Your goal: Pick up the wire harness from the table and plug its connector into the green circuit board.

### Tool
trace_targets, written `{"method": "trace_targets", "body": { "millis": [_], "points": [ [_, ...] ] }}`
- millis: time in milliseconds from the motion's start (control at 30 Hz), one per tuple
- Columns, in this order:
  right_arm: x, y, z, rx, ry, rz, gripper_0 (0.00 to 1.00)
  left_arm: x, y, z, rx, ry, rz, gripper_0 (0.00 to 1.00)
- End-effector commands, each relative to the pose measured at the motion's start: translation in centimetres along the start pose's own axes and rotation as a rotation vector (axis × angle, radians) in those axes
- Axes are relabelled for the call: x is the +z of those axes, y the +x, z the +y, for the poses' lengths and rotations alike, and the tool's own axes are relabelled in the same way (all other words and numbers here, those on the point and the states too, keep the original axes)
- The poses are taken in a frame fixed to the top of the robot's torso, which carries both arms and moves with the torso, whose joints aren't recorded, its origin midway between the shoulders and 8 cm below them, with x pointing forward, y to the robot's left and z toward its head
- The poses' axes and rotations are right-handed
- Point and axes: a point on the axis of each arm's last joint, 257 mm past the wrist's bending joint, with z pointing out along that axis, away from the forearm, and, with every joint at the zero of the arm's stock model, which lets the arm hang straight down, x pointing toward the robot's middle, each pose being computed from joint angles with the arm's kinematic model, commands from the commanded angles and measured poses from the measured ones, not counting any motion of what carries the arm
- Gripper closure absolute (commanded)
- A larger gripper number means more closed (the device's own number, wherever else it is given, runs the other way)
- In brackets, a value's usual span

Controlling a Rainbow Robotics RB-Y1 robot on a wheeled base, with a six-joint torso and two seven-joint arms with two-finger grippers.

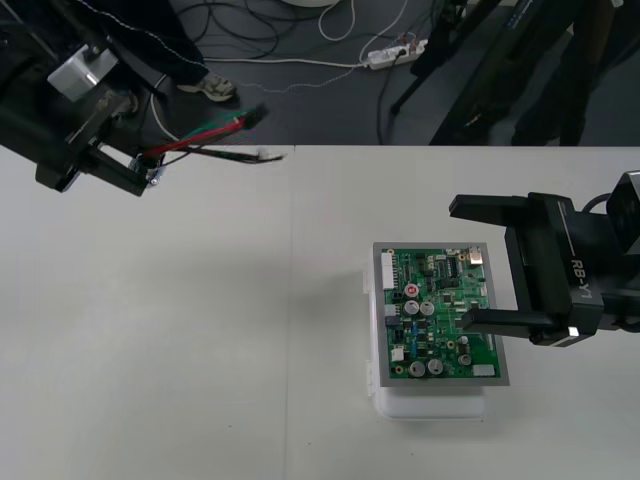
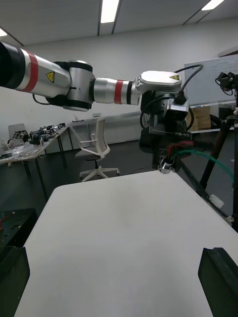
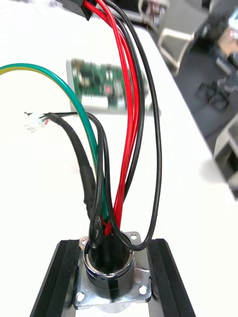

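Aloft in left hand point(image 3: 113, 246) — harness point(image 3: 129, 148), red-black-green wires point(image 1: 195, 139)

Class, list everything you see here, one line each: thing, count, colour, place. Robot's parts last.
Table: one, light, under everything.
Circuit board: one, green, right of table centre.
Base: one, white, under the board.
Wire harness: one, red, black and green wires, lifted over the table's far left.
Socket: one, metal, at the harness's held end.
Plug: one, black, at the wires' free end.
Power strip: one, white, on the floor.
Left gripper: one, black fingers, shut on the socket.
Right gripper: one, black fingers, open, at the board's right side.
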Motion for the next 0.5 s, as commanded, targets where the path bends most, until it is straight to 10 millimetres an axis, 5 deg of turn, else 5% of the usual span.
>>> {"method": "trace_targets", "body": {
  "millis": [33, 500],
  "points": [
    [0.2, -1.6, 0.5, 0.005, -0.033, 0.003, 0.0, -2.2, -3.3, -2.5, -0.035, -0.006, -0.029, 1.0],
    [-0.3, -1.9, 0.9, 0.014, -0.045, 0.005, 0.0, 1.8, -7.2, -10.0, -0.117, 0.065, -0.159, 1.0]
  ]
}}
